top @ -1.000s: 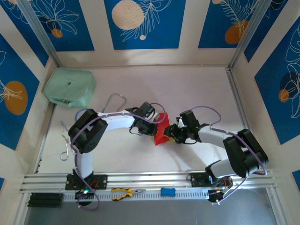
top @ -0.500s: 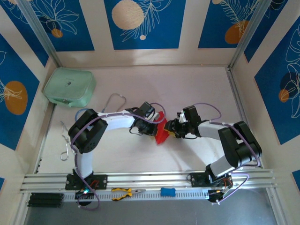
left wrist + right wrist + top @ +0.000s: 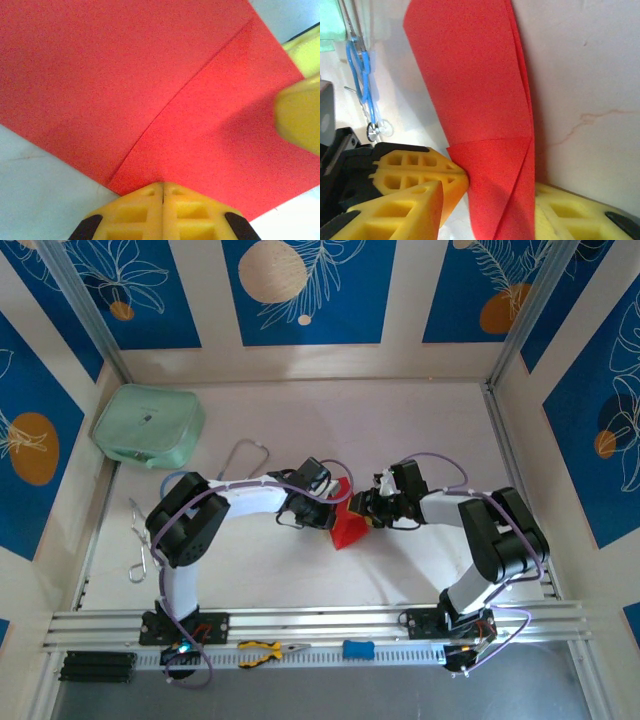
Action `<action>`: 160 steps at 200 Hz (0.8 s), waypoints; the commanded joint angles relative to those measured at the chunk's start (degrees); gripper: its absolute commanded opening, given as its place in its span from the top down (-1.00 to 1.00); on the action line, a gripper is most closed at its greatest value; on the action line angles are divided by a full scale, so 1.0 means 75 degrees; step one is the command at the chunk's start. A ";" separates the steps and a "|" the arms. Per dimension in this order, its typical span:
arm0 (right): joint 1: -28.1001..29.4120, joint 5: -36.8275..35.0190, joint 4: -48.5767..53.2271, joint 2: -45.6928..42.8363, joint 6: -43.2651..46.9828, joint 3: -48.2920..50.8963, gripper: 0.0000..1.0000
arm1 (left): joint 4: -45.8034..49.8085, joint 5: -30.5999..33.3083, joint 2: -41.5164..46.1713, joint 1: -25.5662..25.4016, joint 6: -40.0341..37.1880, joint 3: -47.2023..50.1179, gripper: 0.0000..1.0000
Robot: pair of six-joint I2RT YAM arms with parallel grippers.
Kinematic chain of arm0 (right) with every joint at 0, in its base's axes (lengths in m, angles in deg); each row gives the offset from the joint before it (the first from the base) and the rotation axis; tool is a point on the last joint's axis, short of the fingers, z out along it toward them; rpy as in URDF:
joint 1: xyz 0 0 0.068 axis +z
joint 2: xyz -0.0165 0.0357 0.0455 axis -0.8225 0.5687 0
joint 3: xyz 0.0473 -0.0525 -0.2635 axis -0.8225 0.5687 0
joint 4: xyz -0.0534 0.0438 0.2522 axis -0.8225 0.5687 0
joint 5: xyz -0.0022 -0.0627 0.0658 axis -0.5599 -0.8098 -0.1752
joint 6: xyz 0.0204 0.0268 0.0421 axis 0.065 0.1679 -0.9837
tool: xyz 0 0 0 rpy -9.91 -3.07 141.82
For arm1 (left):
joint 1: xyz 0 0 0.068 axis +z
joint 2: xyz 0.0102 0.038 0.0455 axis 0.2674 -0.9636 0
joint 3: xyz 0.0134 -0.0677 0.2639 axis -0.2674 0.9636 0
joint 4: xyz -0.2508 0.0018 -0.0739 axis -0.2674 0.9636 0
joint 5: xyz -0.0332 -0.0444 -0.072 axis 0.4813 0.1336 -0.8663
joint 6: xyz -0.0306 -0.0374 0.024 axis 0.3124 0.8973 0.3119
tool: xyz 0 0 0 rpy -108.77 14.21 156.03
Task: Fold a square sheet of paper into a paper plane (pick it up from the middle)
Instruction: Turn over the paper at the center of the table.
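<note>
The red sheet of paper (image 3: 347, 523), folded with creased flaps, stands on edge on the table between my two grippers. My left gripper (image 3: 326, 506) is shut on its left edge; in the left wrist view the closed yellow fingertips (image 3: 163, 188) pinch the paper (image 3: 150, 85) where a crease meets the rim. My right gripper (image 3: 362, 508) is open and straddles the paper's lower end (image 3: 495, 165). One right finger (image 3: 405, 210) stands apart from the sheet, beside the left gripper's fingers (image 3: 420, 167). The other finger (image 3: 570, 215) lies against the far side.
A mint-green pouch (image 3: 148, 426) sits at the back left. A blue stethoscope (image 3: 246, 454) lies behind the left arm, seen also as a stethoscope (image 3: 361, 75) in the right wrist view. Metal scissors (image 3: 138, 540) lie at the left; pliers (image 3: 266, 649) rest on the front rail.
The right arm has folded in, its gripper shifting toward the back of the table with jaws slightly narrower. The paper stands more upright. The left gripper has stayed shut in place.
</note>
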 commanded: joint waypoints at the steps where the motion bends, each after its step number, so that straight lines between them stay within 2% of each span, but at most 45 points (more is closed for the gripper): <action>1: -0.0073 0.0221 -0.0028 0.0133 0.0212 -0.0157 0.15 | 0.0305 -0.0008 -0.0202 0.0038 -0.0244 0.0145 1.00; 136: -0.0437 0.0971 -0.0573 0.0927 0.0400 -0.0330 0.55 | 0.0334 -0.0021 -0.0152 0.0051 -0.0248 0.0122 1.00; 160: -0.0445 0.0986 -0.0688 0.0943 0.0344 -0.0291 0.69 | 0.0359 -0.0106 -0.0081 0.0063 -0.0237 0.0072 1.00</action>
